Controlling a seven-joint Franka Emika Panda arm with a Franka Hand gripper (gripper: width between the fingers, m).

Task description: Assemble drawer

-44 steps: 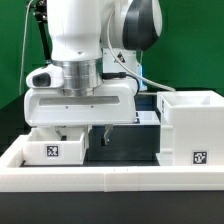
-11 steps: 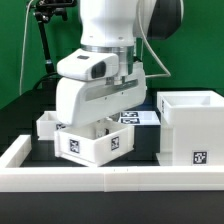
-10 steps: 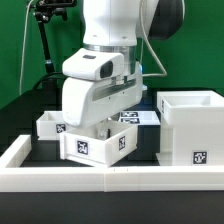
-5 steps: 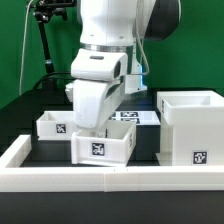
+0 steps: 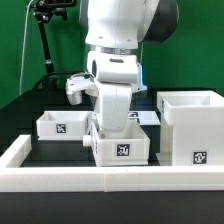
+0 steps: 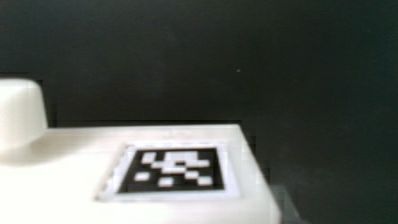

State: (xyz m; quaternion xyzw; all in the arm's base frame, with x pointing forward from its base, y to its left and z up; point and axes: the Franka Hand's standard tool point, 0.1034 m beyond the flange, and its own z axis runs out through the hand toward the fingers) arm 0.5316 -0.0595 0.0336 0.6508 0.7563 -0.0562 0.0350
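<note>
My gripper (image 5: 117, 124) reaches down into a small white open-topped tray (image 5: 122, 149) and is shut on its wall; the fingertips are hidden inside it. The tray is just behind the front rim wall, its tag facing the camera. A second small tray (image 5: 59, 125) rests on the table toward the exterior view's left. The tall box-shaped shell (image 5: 192, 130) stands at the exterior view's right, apart from the held tray. The wrist view shows a white tagged face of the tray (image 6: 173, 170) over the dark table; no fingers show there.
The long low white rim wall (image 5: 60, 178) runs along the front. The marker board (image 5: 145, 117) lies behind the held tray. A black stand (image 5: 44, 45) rises at the back toward the exterior view's left. A white rounded piece (image 6: 18, 115) shows in the wrist view.
The gripper has closed on one tray beside the other, moved it toward the exterior view's right and turned it. The arm now stands more upright.
</note>
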